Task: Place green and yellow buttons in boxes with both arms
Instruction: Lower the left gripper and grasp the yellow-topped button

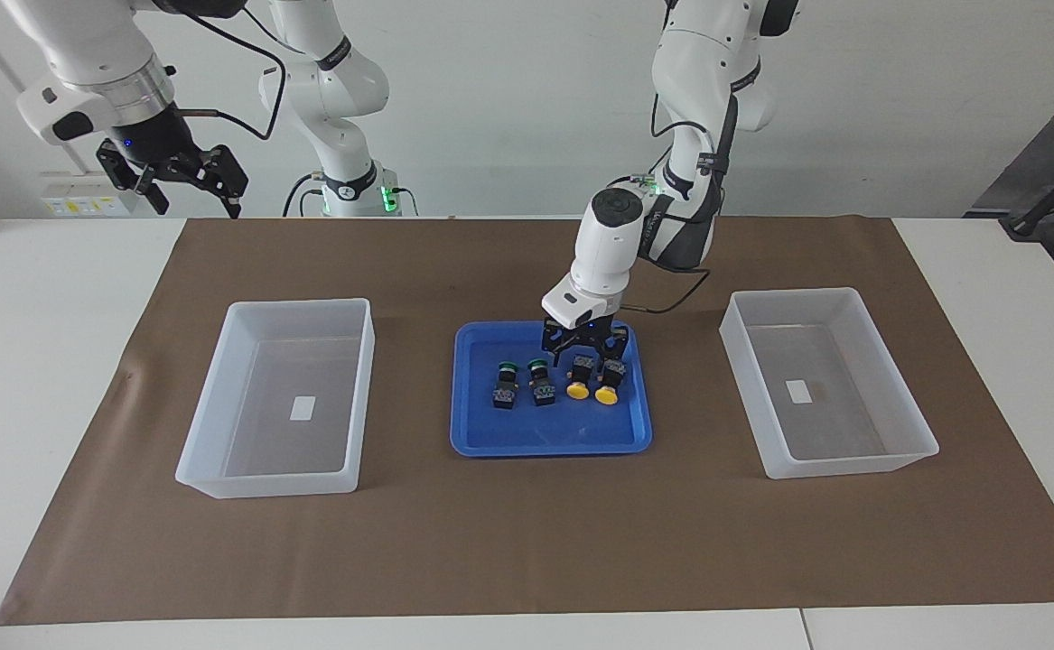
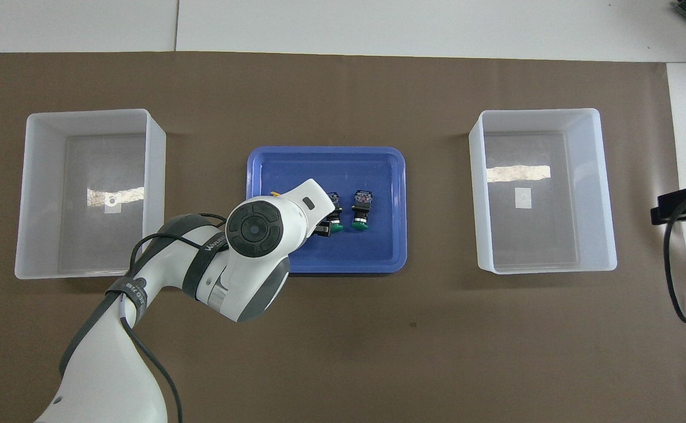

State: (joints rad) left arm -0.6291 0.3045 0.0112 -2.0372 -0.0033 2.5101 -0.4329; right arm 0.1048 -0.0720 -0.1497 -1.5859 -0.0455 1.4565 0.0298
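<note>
Two green buttons (image 1: 506,384) (image 1: 540,382) and two yellow buttons (image 1: 579,379) (image 1: 610,384) lie in a row in the blue tray (image 1: 549,447). My left gripper (image 1: 585,354) is down in the tray at the black body of the yellow button beside the green ones. In the overhead view the left arm's wrist (image 2: 257,229) covers both yellow buttons and part of one green button (image 2: 334,218); the other green button (image 2: 359,210) shows whole. My right gripper (image 1: 179,181) waits open and empty, high over the right arm's end of the table.
One box (image 1: 301,304) stands beside the tray toward the right arm's end, the other box (image 1: 793,293) toward the left arm's end. Each holds only a small white label. A brown mat (image 1: 527,542) covers the table under all of them.
</note>
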